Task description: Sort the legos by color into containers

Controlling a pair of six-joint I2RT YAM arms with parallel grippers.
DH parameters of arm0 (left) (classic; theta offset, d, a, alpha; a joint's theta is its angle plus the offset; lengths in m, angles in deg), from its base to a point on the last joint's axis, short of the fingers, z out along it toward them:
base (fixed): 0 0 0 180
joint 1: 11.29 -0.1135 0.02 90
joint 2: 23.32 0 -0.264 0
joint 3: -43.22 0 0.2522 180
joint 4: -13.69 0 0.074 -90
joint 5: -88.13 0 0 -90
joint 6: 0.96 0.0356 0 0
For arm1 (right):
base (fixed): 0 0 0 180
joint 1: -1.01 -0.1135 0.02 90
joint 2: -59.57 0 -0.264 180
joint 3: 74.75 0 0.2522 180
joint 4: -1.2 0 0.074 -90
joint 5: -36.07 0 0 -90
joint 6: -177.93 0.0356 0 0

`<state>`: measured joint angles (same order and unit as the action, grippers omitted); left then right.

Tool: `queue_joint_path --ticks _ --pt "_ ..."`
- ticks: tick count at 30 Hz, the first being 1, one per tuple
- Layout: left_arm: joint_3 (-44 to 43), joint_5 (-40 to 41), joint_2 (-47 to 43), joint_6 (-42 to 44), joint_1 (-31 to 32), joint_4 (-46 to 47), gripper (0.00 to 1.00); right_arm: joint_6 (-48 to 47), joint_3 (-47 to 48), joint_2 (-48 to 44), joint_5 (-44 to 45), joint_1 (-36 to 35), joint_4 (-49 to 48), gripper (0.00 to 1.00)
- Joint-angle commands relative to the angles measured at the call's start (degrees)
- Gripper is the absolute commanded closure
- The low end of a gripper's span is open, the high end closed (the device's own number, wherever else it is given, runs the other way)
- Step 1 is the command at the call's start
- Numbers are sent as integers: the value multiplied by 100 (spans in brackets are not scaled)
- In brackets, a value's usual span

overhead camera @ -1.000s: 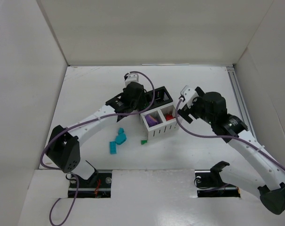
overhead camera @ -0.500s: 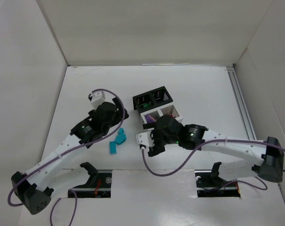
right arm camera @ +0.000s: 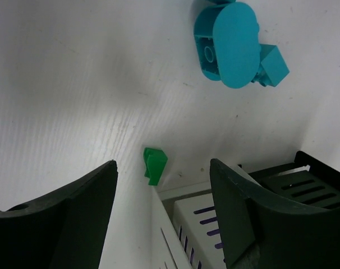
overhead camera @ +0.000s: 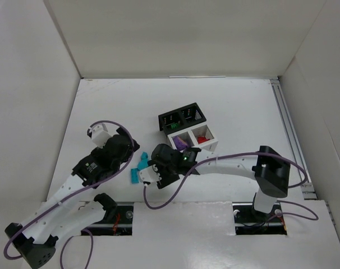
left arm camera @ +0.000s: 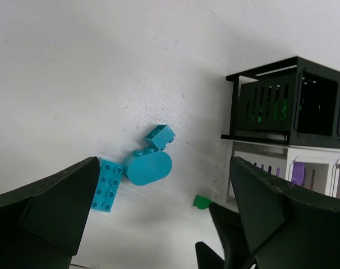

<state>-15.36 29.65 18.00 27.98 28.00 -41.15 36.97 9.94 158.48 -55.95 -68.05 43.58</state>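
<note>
Nearest the arm bases, three teal legos (overhead camera: 139, 168) lie loose on the table (overhead camera: 114, 106): a flat studded brick (left arm camera: 107, 184), a rounded piece (left arm camera: 148, 168) just beside it, and a small brick (left arm camera: 160, 136) just beyond that. The left gripper (left arm camera: 164, 162) hangs over them from their 10 o'clock, its fingers spread wide with nothing between.

The right gripper (right arm camera: 162, 163) sits at their 3 o'clock. Its fingers are apart and pinch nothing. In its wrist view they stand either side of a small green lego (right arm camera: 153, 168) lying on the table, just beside the near corner of the white bin (overhead camera: 210, 150).

That bin lies at 2 o'clock from the teal pieces, with purple legos (overhead camera: 180, 143) in its left cell and red legos (overhead camera: 202, 139) in its right.

The black bin (overhead camera: 183, 106) touches it on the far side, at 11 o'clock. Something green shows through its slots.
</note>
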Motion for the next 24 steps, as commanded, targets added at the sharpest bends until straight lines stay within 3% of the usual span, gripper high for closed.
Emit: queue_joint_path --ticks 1,2,18,24 --pt "-448 520 95 -388 -18 -435 0 -116 289 92 -16 -29 144 29" --pt "-501 582 174 -450 -18 -497 0 -116 228 189 -78 -29 91 33" --pt "-466 653 280 -504 -18 -445 0 192 456 927 316 472 91 33" --pt "-580 767 280 -556 -18 -629 0 306 588 1148 483 525 223 40"
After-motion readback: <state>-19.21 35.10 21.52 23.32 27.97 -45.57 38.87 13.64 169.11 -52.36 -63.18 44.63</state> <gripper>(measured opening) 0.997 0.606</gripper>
